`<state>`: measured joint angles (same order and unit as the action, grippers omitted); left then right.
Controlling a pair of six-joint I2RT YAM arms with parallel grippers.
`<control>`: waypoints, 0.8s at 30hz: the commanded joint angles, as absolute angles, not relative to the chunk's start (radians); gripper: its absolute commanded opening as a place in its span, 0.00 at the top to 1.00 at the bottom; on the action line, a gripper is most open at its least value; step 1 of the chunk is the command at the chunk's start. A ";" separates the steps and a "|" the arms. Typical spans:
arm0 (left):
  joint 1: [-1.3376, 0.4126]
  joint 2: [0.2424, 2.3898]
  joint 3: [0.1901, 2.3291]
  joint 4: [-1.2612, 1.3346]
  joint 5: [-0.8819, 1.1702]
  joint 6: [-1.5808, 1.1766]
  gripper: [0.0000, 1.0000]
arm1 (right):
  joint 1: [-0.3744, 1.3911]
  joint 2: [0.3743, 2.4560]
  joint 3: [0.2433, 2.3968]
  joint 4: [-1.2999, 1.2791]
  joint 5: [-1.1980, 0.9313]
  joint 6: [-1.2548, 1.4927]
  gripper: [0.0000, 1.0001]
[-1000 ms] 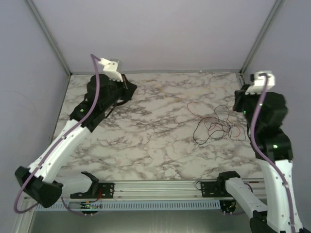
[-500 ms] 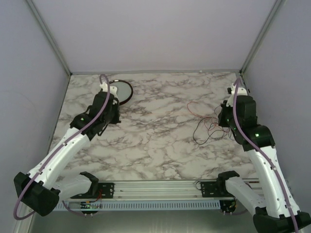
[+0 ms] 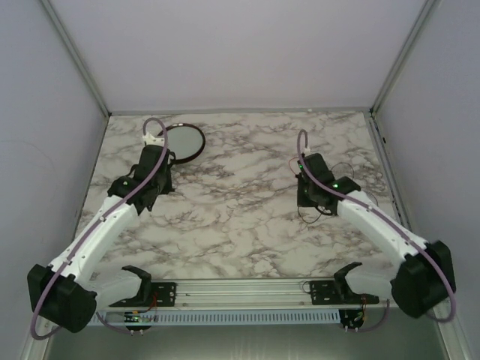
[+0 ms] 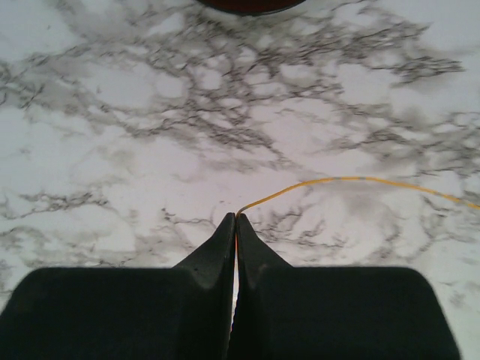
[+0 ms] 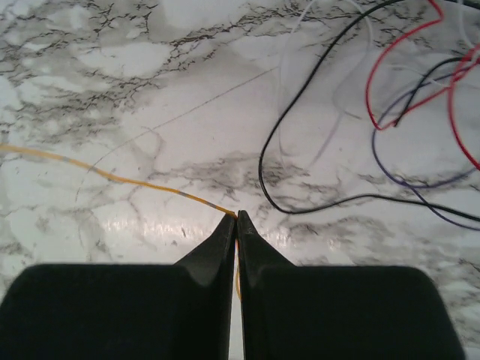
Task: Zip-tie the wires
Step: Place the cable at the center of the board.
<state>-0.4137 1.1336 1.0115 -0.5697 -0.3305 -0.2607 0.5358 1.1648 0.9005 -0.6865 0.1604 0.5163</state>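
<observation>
Orange strand [image 4: 337, 180], probably the tie, is pinched at its tips by the clenched left jaws and right jaws. The wires [image 5: 397, 112] lie loose near the desk's [image 3: 240, 225] right edge, just beyond the right jaws. Spreading the arms could tug the strand free, since so little is gripped.
</observation>
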 commanded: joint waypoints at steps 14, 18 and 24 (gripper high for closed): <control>-0.279 1.322 0.824 -0.427 -0.230 -0.198 1.00 | 0.580 1.616 0.987 -0.477 0.249 0.500 1.00; -0.278 1.371 0.806 -0.419 -0.218 -0.195 1.00 | 0.580 1.660 1.012 -0.471 0.254 0.460 0.89; -0.278 1.444 0.814 -0.425 -0.209 -0.207 1.00 | 0.580 1.659 1.034 -0.480 0.232 0.451 0.67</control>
<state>-0.2829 1.4143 0.8139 -0.4412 -0.2245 -0.2089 0.5758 1.6665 0.9802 -0.4973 0.2306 0.4694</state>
